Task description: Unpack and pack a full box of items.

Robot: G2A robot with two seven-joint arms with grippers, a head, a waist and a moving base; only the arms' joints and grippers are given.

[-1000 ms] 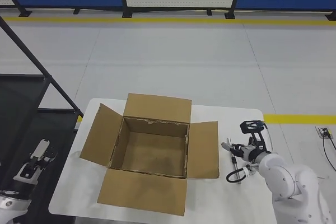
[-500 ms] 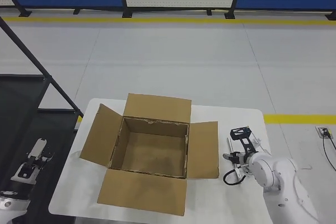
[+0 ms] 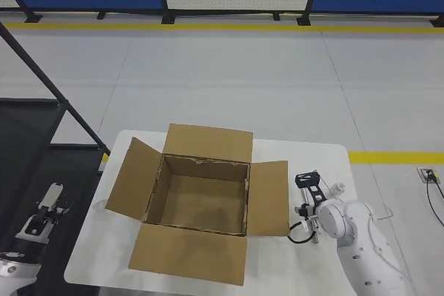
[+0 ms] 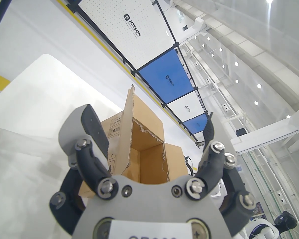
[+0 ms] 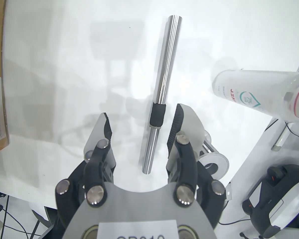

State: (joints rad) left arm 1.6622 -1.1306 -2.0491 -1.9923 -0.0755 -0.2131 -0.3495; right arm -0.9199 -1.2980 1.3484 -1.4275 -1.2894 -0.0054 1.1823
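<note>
The right gripper [image 5: 142, 115] stood open, jaws astride the metal rod [image 5: 167, 58], gripping nothing. The rod lay flat just right of the empty box [image 3: 207, 142], with a bottle [image 5: 254, 93] farther out. The left gripper [image 4: 149, 119] was open, well left of the box. Risk judged: the smooth round rod could roll away as the jaws close.

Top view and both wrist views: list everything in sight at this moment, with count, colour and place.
cardboard box: one, brown, flaps open, mid-table, nothing visible inside
metal rod: one, silver with a black band, lying on the table right of the box
bottle: one, white, beside the rod
table: one, white, under all of these
frame: one, black, left of the table
right gripper: open, above the rod, a finger on either side
left gripper: open, off the table's left side, facing the box
</note>
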